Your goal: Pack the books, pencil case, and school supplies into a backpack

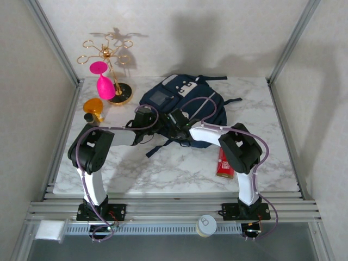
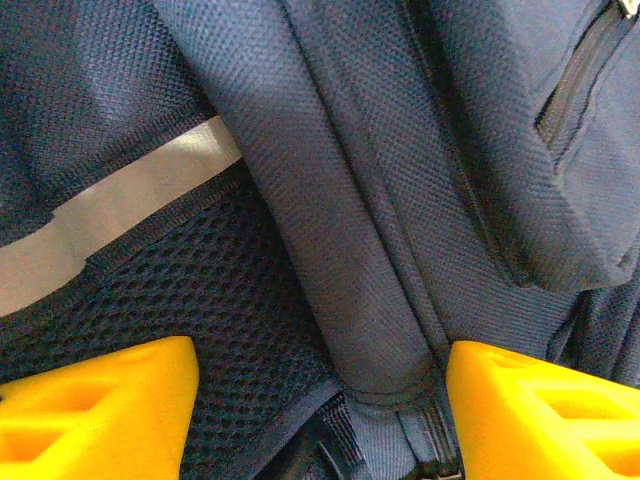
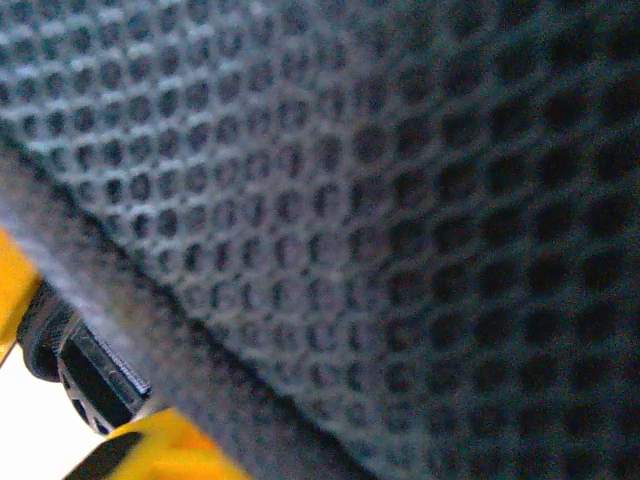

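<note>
The navy backpack (image 1: 182,100) lies at the back middle of the marble table. Both grippers are down on its near side. My left gripper (image 1: 147,118) is open: its yellow fingers (image 2: 95,410) stand wide apart on either side of a padded navy strap (image 2: 340,250) of the backpack (image 2: 110,300), beside a pale grey trim band (image 2: 120,205). My right gripper (image 1: 176,122) is pressed into the bag's dark mesh (image 3: 400,200); parts of both yellow fingers show, and the jaws are hidden. The red school supplies pack (image 1: 224,163) lies flat beneath the right arm. The books and pencil case are out of view.
A gold wire stand (image 1: 109,60) with a pink object (image 1: 104,81) is at the back left. Beside it are an orange object (image 1: 93,104) and a small dark bottle (image 1: 88,116). A white round thing (image 1: 206,224) sits on the front rail.
</note>
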Action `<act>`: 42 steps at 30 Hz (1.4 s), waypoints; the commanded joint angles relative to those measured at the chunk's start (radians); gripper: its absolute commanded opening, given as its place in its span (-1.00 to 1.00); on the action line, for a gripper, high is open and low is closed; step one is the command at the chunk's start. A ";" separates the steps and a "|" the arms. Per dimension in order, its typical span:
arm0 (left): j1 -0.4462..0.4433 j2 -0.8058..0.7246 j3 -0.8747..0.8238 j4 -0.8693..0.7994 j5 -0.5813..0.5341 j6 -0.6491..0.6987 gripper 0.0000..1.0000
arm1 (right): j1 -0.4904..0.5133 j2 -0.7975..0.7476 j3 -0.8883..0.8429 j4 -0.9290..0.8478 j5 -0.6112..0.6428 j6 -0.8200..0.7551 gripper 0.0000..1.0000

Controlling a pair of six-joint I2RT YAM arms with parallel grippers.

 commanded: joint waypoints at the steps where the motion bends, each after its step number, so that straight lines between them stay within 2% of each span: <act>1: -0.024 0.021 -0.014 -0.017 0.008 -0.027 0.32 | -0.008 0.020 0.053 0.086 0.047 -0.020 -0.59; 11: 0.006 0.057 -0.002 -0.037 -0.043 -0.036 0.32 | -0.012 -0.104 -0.024 -0.057 0.089 -0.016 -0.90; 19: 0.020 0.090 0.010 -0.027 -0.066 -0.047 0.31 | -0.015 -0.187 -0.103 -0.068 0.017 -0.032 -0.99; 30: 0.031 0.081 0.012 -0.026 -0.061 -0.046 0.30 | -0.028 -0.216 -0.114 -0.138 -0.022 -0.081 -1.00; 39: 0.063 0.097 0.068 -0.039 -0.034 -0.023 0.27 | -0.046 -0.374 -0.265 -0.217 -0.006 -0.114 -1.00; 42: 0.052 0.036 0.044 -0.048 -0.002 -0.021 0.27 | -0.045 -0.399 -0.264 -0.178 -0.064 -0.160 -1.00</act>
